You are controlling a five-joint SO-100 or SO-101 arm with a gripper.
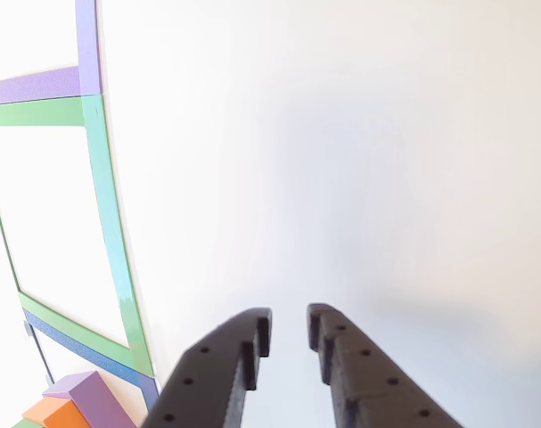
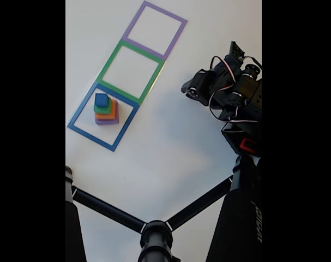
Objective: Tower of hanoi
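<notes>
Your tool (image 1: 289, 332) enters the other view from the bottom edge, its two dark fingers (image 1: 221, 370) standing apart with a narrow gap between the tips and nothing between them. Beneath it you have only bare white worktop (image 1: 359, 160).

In the fixed view the arm (image 2: 228, 90) sits at the right side, well apart from the blocks, with red and white wires looping over its dark body. From that angle you cannot make out the fingers clearly.

The tower is stacked in one pile inside the blue square outline (image 2: 103, 117), the one nearest the bottom of the fixed view. The purple block (image 2: 106, 121) lies at the base, the orange block (image 2: 105, 115) on it, the green block (image 2: 103, 109) above that, and the blue cube (image 2: 102, 100) on top. The pile sits towards the upper middle of its outline, touching none of the borders.

The green square outline (image 2: 130, 72) adjoins the blue one, and the purple square outline (image 2: 154, 30) adjoins the green one beyond it.

In the other view you catch the corner of the pile at the lower left: a purple edge (image 1: 90, 392) and an orange edge (image 1: 56, 412), to the left of the tool.

A dark tripod frame (image 2: 154, 232) crosses the foreground of the fixed view.
</notes>
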